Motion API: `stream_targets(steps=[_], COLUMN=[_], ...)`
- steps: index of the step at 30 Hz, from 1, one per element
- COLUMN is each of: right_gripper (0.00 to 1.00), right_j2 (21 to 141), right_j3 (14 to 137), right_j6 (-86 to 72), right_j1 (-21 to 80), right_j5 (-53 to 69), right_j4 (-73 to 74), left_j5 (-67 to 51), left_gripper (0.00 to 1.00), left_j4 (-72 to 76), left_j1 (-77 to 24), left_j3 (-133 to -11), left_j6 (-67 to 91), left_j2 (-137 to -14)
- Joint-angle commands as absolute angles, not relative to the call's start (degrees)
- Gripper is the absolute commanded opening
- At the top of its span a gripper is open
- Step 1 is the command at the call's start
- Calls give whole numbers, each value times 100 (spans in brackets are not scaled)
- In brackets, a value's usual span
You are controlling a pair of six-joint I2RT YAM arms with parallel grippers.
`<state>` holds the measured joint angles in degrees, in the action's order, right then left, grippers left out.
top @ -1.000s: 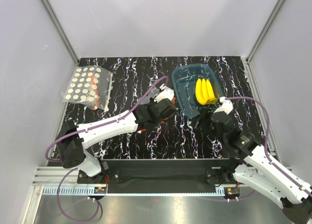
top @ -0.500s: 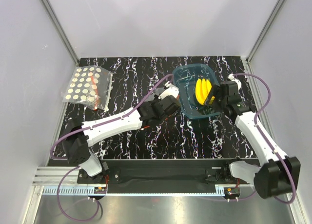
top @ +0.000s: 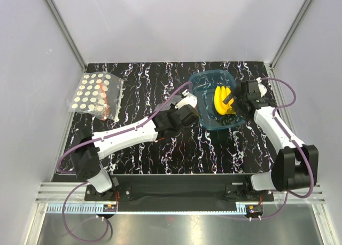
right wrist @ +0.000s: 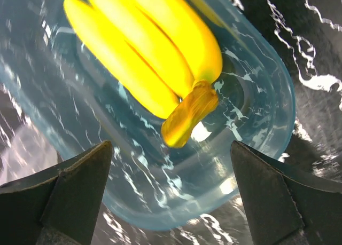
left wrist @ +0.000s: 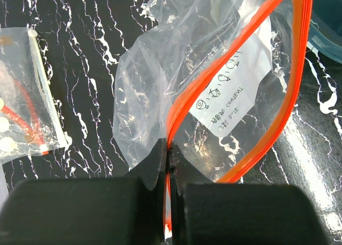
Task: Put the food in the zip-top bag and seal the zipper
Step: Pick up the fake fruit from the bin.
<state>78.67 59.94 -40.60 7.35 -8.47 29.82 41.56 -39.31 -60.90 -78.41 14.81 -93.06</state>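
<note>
The yellow toy bananas (top: 222, 100) lie in the blue tray (top: 204, 83); the right wrist view shows them close up (right wrist: 155, 47), stem toward the camera. My right gripper (top: 232, 102) is open and hovers just above the stem end, with its fingers either side of it (right wrist: 170, 149). My left gripper (top: 183, 107) is shut on the red-orange zipper (left wrist: 224, 63) of the clear zip-top bag (left wrist: 214, 95), just left of the tray. The bag's mouth gapes, its two zipper strips spread apart. In the top view the left arm hides most of the bag.
A second clear bag with rows of pale round discs (top: 96, 95) lies at the far left and shows at the edge of the left wrist view (left wrist: 16, 122). The blue tray (right wrist: 256, 111) sits on the black marbled table. Grey walls enclose the table.
My right arm has swung from the near right to the tray, and its open gripper is now over the bananas' stem end. My left gripper has edged slightly toward the tray with the bag.
</note>
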Motion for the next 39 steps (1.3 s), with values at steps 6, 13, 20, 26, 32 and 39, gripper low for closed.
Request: stream_targets(steps=[6,13,20,26,32,39], right_gripper=[98,95,70,12,0,0], right_j2=[8112,8727,8780,8422,7631,6681], right_j3=[6029,6170,5880,6064,6477,6495], right_j6=[-5861,-6310,-6372,-5907,-4775,-3762], right_j1=[694,686,686,686,686,694], right_j5=[-1713,-1767,-1661,-1609,-1169,174], right_j4=[2584,2418,1960,2039,2408,2873], left_j5=[4052,4052,4034,4008,3859,3516], left_gripper=[0,0,0,0,0,0], left_j4=[-3727,-3691,-3683,-3665,-3674,-3674], left_j1=[-6108,-6108,-6065,-6003,-5906,-5731], left_j3=[-8095,-8112,-8121,-8086,-8051,-8086], left_j6=[1468,1450,1424,1389,1380,1380], left_j2=[-9228,-9228,-9211,-9150,-9106,-9062])
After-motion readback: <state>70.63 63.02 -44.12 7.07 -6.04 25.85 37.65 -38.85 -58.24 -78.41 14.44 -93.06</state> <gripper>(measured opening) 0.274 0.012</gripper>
